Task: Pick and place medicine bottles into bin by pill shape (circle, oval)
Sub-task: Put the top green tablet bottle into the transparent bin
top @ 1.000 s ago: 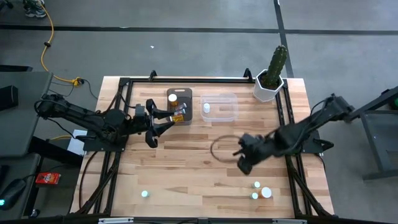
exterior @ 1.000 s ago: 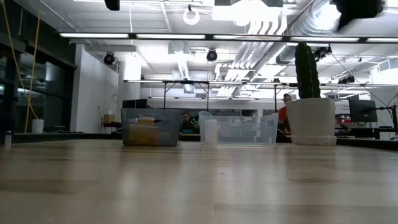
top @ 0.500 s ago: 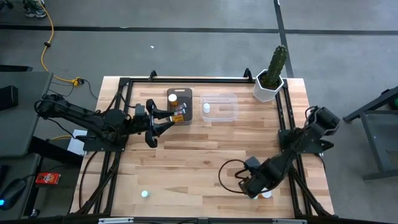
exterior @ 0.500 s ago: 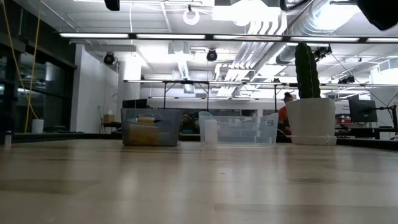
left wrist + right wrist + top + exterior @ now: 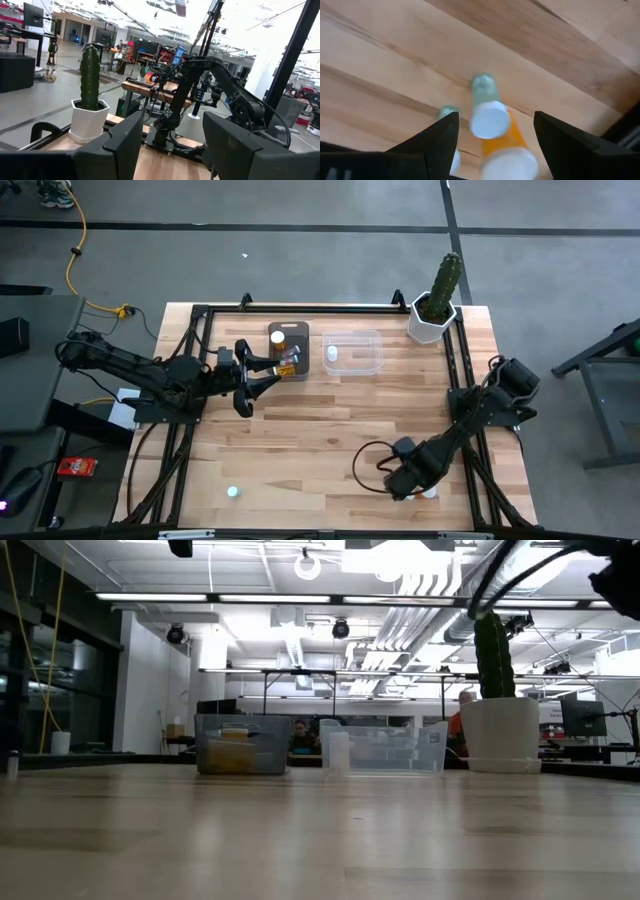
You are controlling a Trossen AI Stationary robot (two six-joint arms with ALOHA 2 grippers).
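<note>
You find no text, label, brand, number or sign that can be read in any view. The medicine bottles [image 5: 490,117] in the right wrist view show white caps and an amber body, with no lettering you can make out. The screens [image 5: 36,14] in the room behind the table are too small to read.

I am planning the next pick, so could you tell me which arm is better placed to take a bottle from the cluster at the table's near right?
The right. Its open gripper hangs directly over the bottles, whereas the left gripper waits open near the dark bin.
</note>
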